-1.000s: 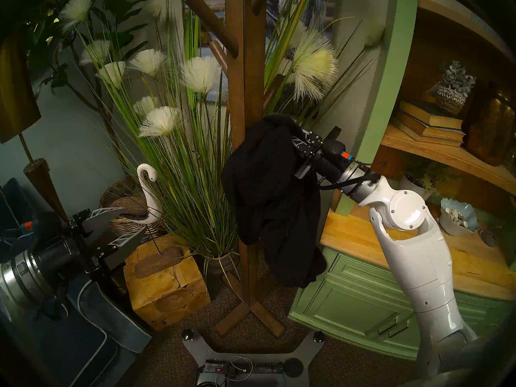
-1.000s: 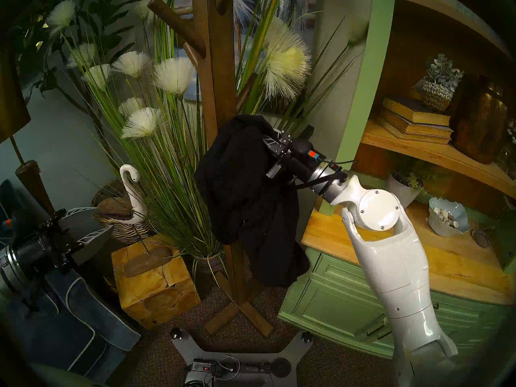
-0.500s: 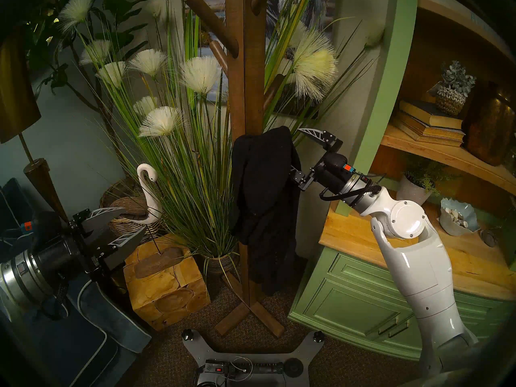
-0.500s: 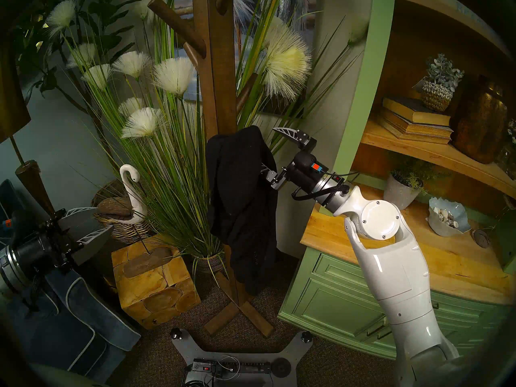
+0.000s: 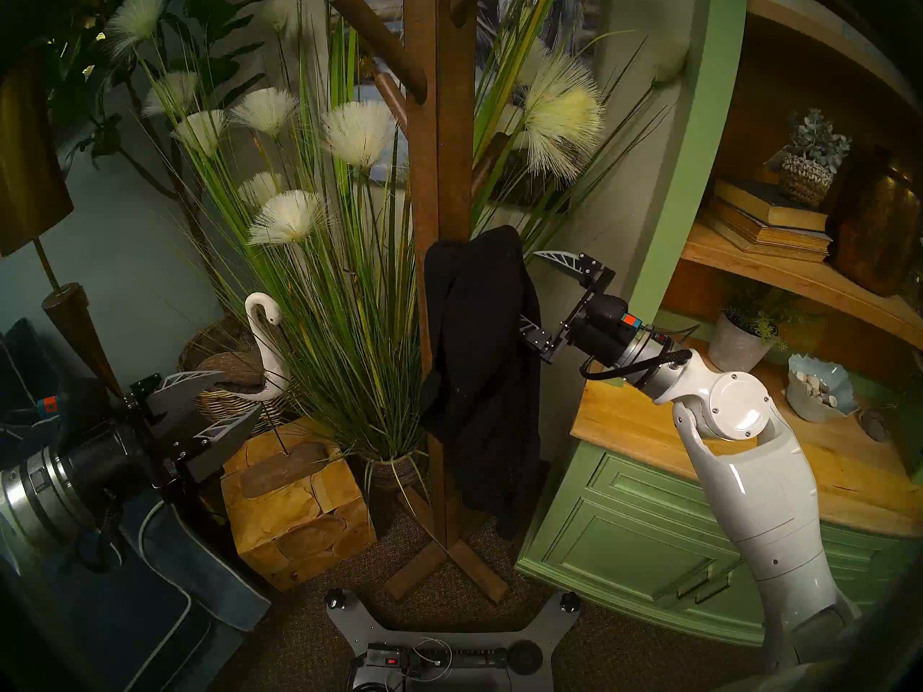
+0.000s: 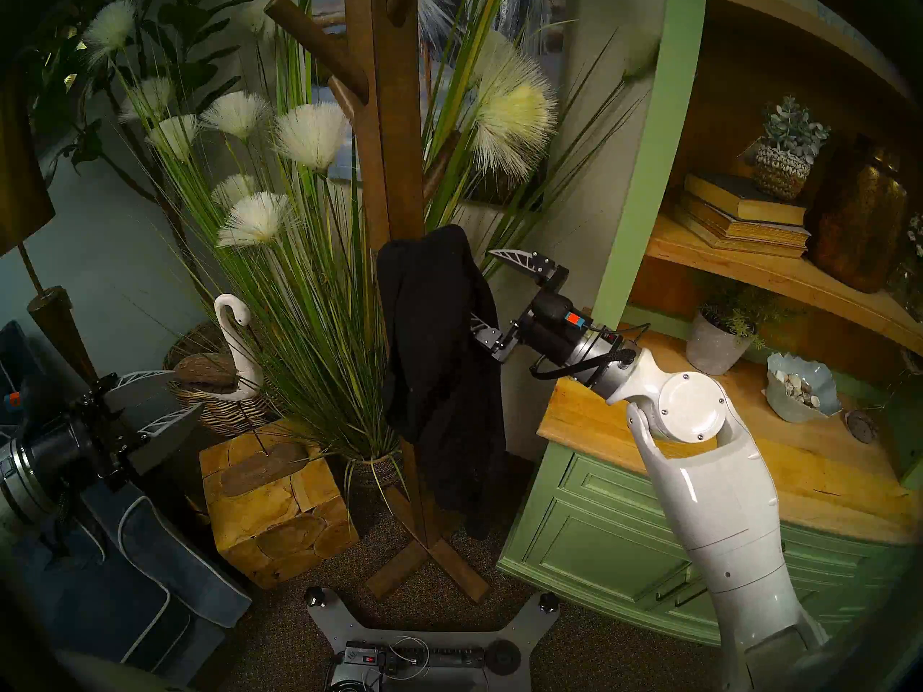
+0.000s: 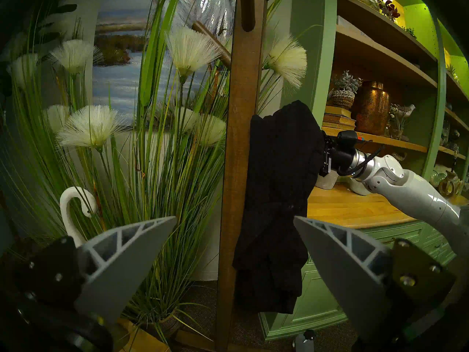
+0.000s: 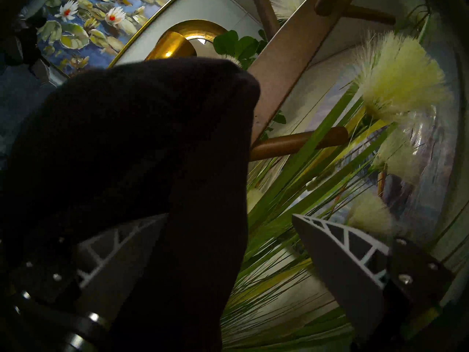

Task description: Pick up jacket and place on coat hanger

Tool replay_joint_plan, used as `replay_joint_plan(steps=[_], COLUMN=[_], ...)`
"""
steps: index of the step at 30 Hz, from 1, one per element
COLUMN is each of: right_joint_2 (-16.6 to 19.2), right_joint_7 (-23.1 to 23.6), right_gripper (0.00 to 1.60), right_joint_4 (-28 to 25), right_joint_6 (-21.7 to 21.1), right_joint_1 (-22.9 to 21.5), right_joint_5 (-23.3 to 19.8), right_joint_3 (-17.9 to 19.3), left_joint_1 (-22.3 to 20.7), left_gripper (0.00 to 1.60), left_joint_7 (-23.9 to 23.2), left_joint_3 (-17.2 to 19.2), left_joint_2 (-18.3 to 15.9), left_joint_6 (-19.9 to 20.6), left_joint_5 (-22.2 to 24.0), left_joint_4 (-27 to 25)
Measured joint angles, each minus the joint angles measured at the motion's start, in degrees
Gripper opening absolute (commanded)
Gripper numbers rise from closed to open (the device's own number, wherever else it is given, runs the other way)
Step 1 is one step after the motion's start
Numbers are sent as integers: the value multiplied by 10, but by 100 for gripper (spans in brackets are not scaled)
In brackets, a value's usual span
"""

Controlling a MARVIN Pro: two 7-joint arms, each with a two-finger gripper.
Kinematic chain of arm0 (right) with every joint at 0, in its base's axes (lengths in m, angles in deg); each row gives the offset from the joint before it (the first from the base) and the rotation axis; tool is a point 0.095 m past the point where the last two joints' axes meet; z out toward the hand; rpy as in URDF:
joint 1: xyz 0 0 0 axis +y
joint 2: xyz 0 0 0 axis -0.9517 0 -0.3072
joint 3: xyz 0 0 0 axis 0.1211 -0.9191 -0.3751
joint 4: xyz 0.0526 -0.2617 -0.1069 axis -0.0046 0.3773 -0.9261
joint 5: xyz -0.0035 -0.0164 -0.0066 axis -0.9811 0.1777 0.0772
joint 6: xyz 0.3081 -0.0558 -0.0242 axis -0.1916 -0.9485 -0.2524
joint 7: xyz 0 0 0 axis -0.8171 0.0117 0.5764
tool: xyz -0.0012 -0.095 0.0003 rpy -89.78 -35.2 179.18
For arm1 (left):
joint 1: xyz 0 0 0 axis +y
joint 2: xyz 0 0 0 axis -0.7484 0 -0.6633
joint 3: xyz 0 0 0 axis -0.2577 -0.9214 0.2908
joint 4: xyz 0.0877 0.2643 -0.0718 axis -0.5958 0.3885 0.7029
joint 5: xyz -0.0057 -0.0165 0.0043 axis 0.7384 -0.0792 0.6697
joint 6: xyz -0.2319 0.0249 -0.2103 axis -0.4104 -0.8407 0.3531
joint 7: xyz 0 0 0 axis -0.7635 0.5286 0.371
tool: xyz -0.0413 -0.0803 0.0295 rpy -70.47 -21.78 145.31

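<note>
At the far left, the left gripper [image 5: 227, 399], with pale grey ribbed fingers on a black mount, is spread wide apart and holds nothing; it points toward the middle of the room, well apart from the garment. Beside it stand a white carved swan figure [image 5: 264, 336] in front of a woven basket [image 5: 220, 376], and below them a blocky yellow wooden stool [image 5: 299, 506]. Tall green grass with white feathery plumes [image 5: 349, 136] rises behind.

In the middle stands the coat hanger [image 5: 439, 126], a tall brown wooden stand with a square post, round angled pegs and a crossed foot on the carpet. The jacket [image 5: 479, 366], a plain black soft garment, hangs bunched against the post's right side about halfway up, drooping almost to the foot. What it is caught on is hidden by the fabric.

Just right of the jacket is the right gripper [image 5: 532, 296], fingers wide apart and gripping nothing. Its upper finger is clear of the cloth, near the jacket's top edge; its lower finger is partly hidden behind the fabric's right edge. In the right wrist view the black cloth drapes over the left finger, while the right finger stands free before the grass.

Farther right, the white arm reaches across a green cabinet with a wooden top [image 5: 649, 426], below shelves with old books [image 5: 769, 221].
</note>
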Motion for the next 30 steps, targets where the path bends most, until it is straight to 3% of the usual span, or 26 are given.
replay_joint_plan(steps=[6,17,30], right_joint_2=[15,35,13], right_joint_7=[21,65,115], right_gripper=[160,160,160], right_joint_4=[21,53,50], right_joint_6=[15,90,212], right_joint_1=[48,135,243], right_joint_5=[-8,-38,-122], right_joint_3=[16,79,181], left_joint_1=[0,0,0], left_gripper=[160,160,160], left_joint_7=[0,0,0], left_joint_3=[0,0,0], left_joint_2=[0,0,0], left_joint_6=[0,0,0], left_joint_5=[0,0,-2], left_joint_4=[0,0,0])
